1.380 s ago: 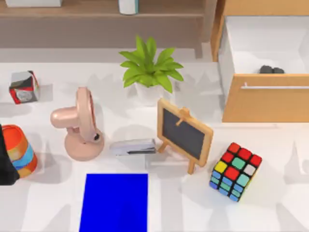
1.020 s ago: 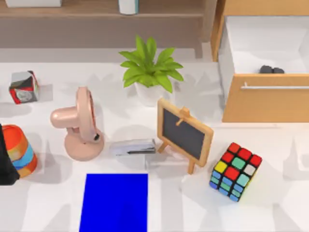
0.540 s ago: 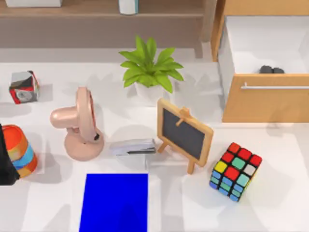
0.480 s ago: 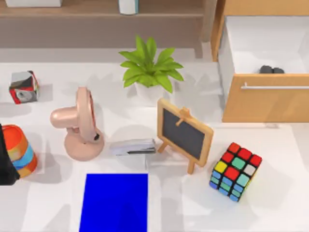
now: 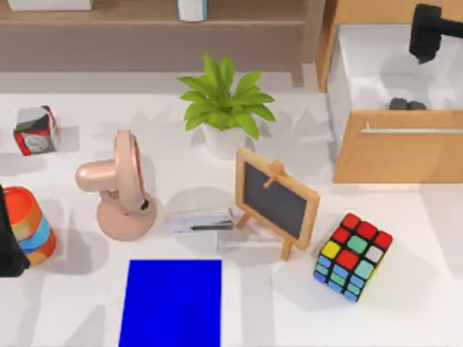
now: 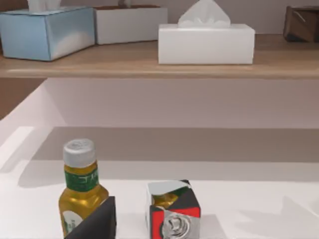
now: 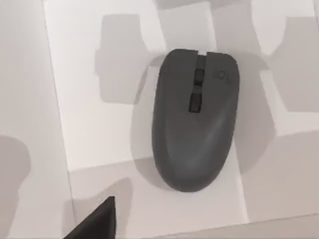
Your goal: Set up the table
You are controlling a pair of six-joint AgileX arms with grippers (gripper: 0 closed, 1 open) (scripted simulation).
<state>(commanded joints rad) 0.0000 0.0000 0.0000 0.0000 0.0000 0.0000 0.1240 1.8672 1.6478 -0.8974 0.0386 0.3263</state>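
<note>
Your white worktop (image 5: 405, 318) spreads below, blue mat (image 5: 172, 302) at its near edge. Right jaws (image 5: 427, 32), spread unreadable, hover over the drawer's grey mouse (image 7: 194, 124); descend centred, straddling its sides.

Both AgileX arms look matte black and blocky — the right pincer (image 5: 427, 32) a squarish dark housing, the left arm (image 5: 9, 242) a plain black slab — without visible markings.
</note>
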